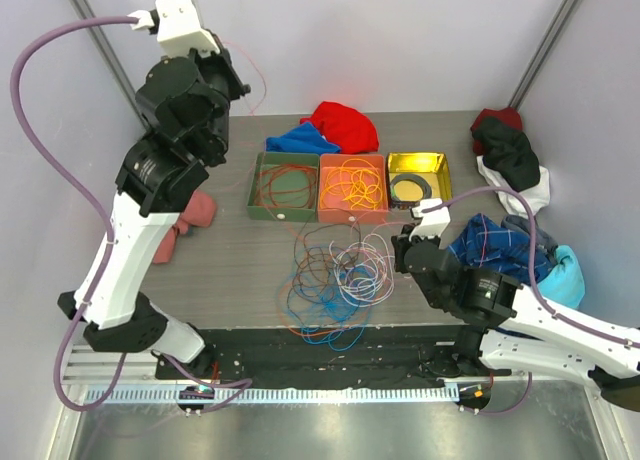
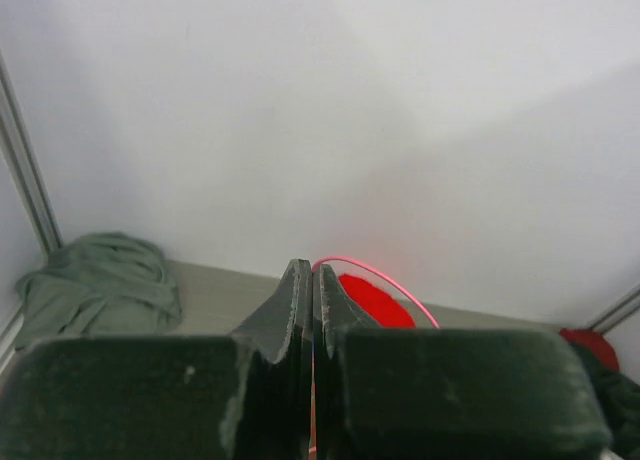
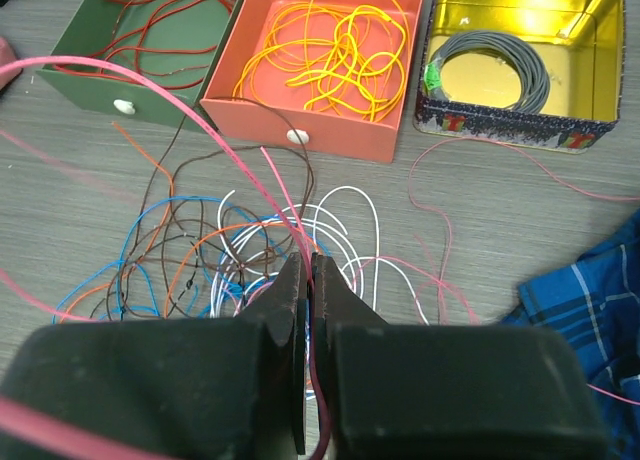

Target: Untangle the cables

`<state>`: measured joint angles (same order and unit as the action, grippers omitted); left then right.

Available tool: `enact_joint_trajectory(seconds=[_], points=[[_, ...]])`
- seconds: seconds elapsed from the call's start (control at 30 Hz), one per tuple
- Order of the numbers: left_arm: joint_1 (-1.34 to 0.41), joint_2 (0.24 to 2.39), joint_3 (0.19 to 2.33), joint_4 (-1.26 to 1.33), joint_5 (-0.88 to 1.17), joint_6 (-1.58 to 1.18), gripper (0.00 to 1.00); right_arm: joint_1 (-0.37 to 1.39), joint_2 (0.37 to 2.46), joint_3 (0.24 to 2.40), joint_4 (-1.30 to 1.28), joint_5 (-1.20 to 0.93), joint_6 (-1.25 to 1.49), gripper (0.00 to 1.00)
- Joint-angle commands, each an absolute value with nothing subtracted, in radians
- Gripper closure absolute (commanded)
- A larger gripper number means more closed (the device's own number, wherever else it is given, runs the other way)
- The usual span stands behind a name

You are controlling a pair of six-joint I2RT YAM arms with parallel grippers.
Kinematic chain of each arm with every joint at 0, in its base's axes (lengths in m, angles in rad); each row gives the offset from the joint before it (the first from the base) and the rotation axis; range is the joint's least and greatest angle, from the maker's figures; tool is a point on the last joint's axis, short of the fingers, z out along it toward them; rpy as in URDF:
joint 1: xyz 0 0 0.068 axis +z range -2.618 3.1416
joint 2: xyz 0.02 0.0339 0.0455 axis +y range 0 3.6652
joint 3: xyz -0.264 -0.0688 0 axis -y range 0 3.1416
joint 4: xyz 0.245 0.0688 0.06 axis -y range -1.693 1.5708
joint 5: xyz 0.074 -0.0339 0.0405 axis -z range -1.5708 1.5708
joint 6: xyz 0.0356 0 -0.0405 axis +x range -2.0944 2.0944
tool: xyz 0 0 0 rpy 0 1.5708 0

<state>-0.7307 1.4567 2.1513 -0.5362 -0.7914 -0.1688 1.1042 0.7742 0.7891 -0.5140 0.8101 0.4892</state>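
A tangle of cables (image 1: 335,280), blue, brown, white, orange and pink, lies on the table in front of the trays; it also shows in the right wrist view (image 3: 230,250). My left gripper (image 1: 240,85) is raised high at the far left and is shut on a thin pink cable (image 2: 385,277) that loops out of its tips (image 2: 311,270). My right gripper (image 1: 404,252) is well above the table at the tangle's right edge. It (image 3: 308,262) is shut on a pink cable (image 3: 150,80) that runs up and to the left.
Behind the tangle stand a green tray (image 1: 262,208) with red cables, an orange tray (image 1: 350,216) with yellow-orange cables, and a yellow tin (image 1: 418,160) with a grey coil. Cloths lie around: red (image 1: 345,125), pink (image 1: 195,212), blue plaid (image 1: 495,245), dark (image 1: 505,145), green (image 2: 100,280).
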Motion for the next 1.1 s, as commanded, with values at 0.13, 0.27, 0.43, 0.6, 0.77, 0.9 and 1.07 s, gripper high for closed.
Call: enact_joint_trajectory(seconds=[0.13, 0.27, 0.43, 0.6, 0.77, 0.9, 1.07], points=[[-0.701, 1.540, 2.301, -0.304, -0.772, -0.057, 1.00, 1.104, 0.752, 0.765, -0.442, 0.799, 0.494, 0.99], [-0.669, 1.583, 2.306, -0.210, -0.735, -0.043, 1.00, 1.101, 0.759, 0.765, -0.428, 0.790, 0.483, 0.99], [-0.604, 1.647, 2.330, -0.166, -0.677, -0.119, 1.00, 1.097, 0.769, 0.756, -0.408, 0.775, 0.479, 0.99], [-0.571, 1.701, 2.362, -0.106, -0.649, -0.153, 1.00, 1.086, 0.776, 0.738, -0.390, 0.752, 0.477, 0.99], [-0.568, 1.738, 2.362, 0.033, -0.632, -0.109, 1.00, 1.062, 0.787, 0.724, -0.356, 0.712, 0.462, 0.99], [-0.561, 1.775, 2.355, 0.152, -0.634, -0.069, 1.00, 1.034, 0.807, 0.713, -0.336, 0.664, 0.456, 0.99], [-0.529, 1.809, 2.349, 0.186, -0.634, -0.092, 1.00, 1.006, 0.805, 0.693, -0.324, 0.637, 0.456, 0.99]])
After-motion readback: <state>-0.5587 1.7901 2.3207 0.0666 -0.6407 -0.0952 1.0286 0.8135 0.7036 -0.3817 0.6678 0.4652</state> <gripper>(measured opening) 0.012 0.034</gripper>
